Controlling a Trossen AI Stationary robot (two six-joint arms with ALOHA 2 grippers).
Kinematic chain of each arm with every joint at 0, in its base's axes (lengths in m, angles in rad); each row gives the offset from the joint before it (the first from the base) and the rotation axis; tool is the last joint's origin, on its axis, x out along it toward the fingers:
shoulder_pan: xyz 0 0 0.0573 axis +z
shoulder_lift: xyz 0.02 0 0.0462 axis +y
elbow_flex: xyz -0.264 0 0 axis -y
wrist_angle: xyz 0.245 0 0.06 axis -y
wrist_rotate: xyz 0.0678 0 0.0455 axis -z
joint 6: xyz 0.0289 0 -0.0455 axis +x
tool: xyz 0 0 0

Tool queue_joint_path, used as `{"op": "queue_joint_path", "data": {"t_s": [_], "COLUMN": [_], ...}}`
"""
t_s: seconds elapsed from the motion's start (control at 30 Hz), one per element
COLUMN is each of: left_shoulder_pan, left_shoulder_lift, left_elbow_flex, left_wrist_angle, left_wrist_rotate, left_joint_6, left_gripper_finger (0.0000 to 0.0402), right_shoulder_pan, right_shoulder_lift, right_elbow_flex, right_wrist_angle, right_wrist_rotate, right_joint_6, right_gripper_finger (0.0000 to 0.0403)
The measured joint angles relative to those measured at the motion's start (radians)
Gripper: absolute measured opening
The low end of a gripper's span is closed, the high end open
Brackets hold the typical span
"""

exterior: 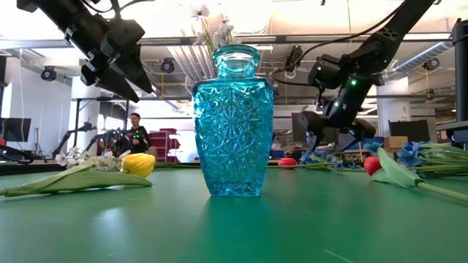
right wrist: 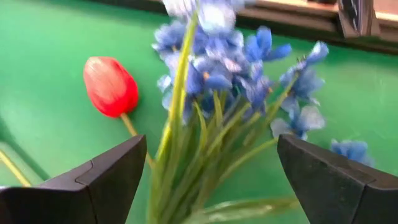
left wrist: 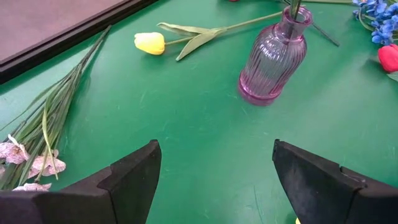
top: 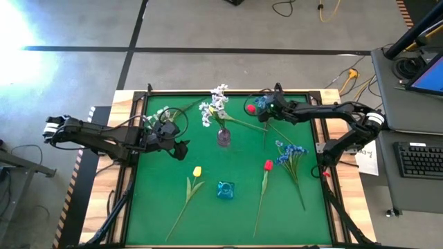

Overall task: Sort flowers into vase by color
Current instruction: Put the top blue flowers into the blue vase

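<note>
My right gripper (right wrist: 211,149) is open near the far edge, just above a bunch of blue flowers (right wrist: 224,68). Its fingers stand on either side of the stems without touching them. A red tulip (right wrist: 111,86) lies beside that bunch. My left gripper (left wrist: 214,149) is open above the mat on the left, facing a purple vase (left wrist: 273,59) that holds white blossoms (top: 214,107). An empty blue glass vase (top: 225,189) stands toward the near edge. A yellow tulip (top: 197,171), a second red tulip (top: 268,164) and another blue bunch (top: 291,153) lie flat on the mat.
A spray of pale blossoms with long green leaves (left wrist: 37,149) lies on the mat at the far left. The green mat (top: 159,207) has a raised dark frame and wooden borders. A person (exterior: 136,131) stands far off in the room behind the table.
</note>
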Motion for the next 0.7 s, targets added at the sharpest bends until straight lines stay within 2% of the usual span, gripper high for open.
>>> {"op": "queue_joint_path", "data": {"t_s": [0.33,0.7], "left_shoulder_pan": [0.0,0.0], "left_shoulder_lift": [0.0,0.0], "left_elbow_flex": [0.0,0.002], "left_wrist_angle": [0.002,0.009], "left_wrist_rotate": [-0.034,-0.046], "left_joint_6": [0.0,-0.003], "left_gripper_finger": [0.0295,0.0295], "right_shoulder_pan": [0.0,0.0], "right_shoulder_lift": [0.0,0.0], "right_elbow_flex": [-0.076,-0.182], "right_wrist_angle": [0.101,0.215], "right_wrist_rotate": [-0.006,-0.033], "right_joint_6": [0.005,0.022], "right_gripper_finger": [0.0352,0.0294]}}
